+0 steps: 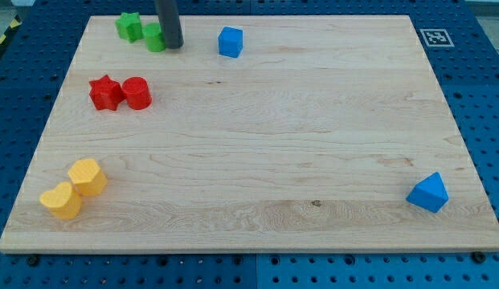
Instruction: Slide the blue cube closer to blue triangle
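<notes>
The blue cube (230, 42) sits near the view's top, left of centre, on the wooden board (257, 152). The blue triangle (428, 193) lies far off at the view's bottom right, near the board's right edge. My tip (173, 45) is the lower end of the dark rod that comes down from the view's top. It rests on the board to the left of the blue cube, with a gap between them, and right beside the green cylinder (155, 37).
A green star (129, 26) lies at the top left next to the green cylinder. A red star (105, 92) and a red cylinder (137, 93) sit at the left. Two yellow blocks (87, 177) (61, 201) lie at the bottom left.
</notes>
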Controlling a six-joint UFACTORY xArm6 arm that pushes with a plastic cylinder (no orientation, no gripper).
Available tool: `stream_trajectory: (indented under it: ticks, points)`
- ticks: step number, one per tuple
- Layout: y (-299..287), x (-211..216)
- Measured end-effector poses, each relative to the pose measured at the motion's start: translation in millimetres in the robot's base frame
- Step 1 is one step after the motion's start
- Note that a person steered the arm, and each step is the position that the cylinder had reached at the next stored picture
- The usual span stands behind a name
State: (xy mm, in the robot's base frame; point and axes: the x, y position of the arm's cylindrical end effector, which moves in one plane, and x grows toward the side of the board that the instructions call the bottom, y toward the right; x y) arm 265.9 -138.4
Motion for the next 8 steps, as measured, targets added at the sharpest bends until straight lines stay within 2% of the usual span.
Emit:
stream_trajectory:
  ticks: [2,3,4,6,8]
  points:
    - [59.2,-18.0]
    - [86.5,-10.2]
    - [117.8,11.7]
    - [185.3,88.2]
    - [256.4,99.2]
